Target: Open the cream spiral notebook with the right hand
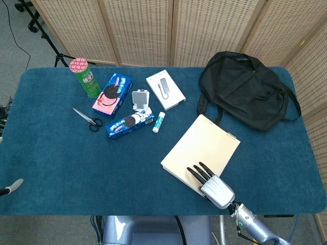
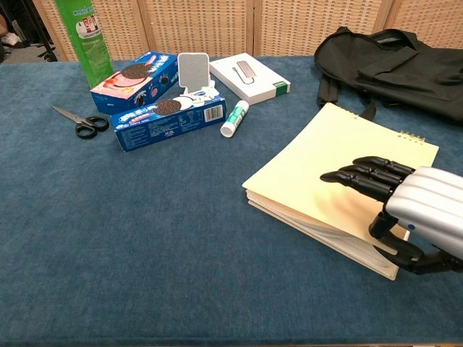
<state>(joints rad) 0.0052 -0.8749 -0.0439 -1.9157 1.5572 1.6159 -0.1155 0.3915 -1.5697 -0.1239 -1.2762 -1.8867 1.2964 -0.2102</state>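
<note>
The cream spiral notebook [image 1: 204,143] lies closed on the blue table at the near right, its wire binding [image 2: 413,135] on the far right edge. My right hand [image 1: 213,185] is at its near right edge. The black fingers [image 2: 362,176] lie flat on the cover while the thumb [image 2: 394,242] hooks under the edge, so the hand pinches it. In the chest view the notebook [image 2: 325,163] shows its near edge lifted a little, with the page stack visible. The head view shows the tip of the left hand at its lower left edge.
A black backpack [image 1: 245,89] sits just beyond the notebook. At the far left are two cookie boxes [image 1: 113,94], a white box [image 1: 165,89], a glue stick [image 1: 159,121], scissors [image 1: 87,119] and a green can [image 1: 84,76]. The table's front edge [image 1: 153,213] is close to the hand.
</note>
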